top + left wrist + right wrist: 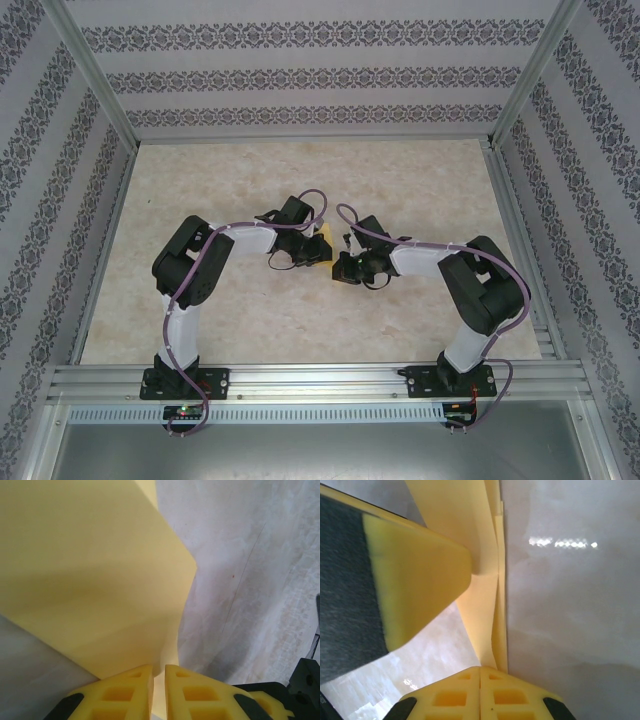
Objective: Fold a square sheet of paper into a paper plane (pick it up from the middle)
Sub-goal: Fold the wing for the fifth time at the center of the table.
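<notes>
Both arms are reaching in to the middle of the bench (420,180), and the yellow sheet (323,243) sits right between the two wrists, mostly hidden under them from above. The left gripper (158,667) has its jaws drawn to a thin slit with the sheet's edge caught in it. The sheet (90,580) fans up and away from there, its free right edge running to a blunt corner with bare marbled bench beyond.

Over on the right wrist view, the right gripper (480,669) has its jaws pressed flat together. The folded layers (490,555) run straight down into the tips as a narrow strip, edges stacked close. One of the left arm's fingers (420,585) pushes its tip against that strip from the side.

Room to move? Open bench lies on every side of the pair, out to the side rails (515,215) and the patterned walls (300,70). The two grippers themselves are very close.
</notes>
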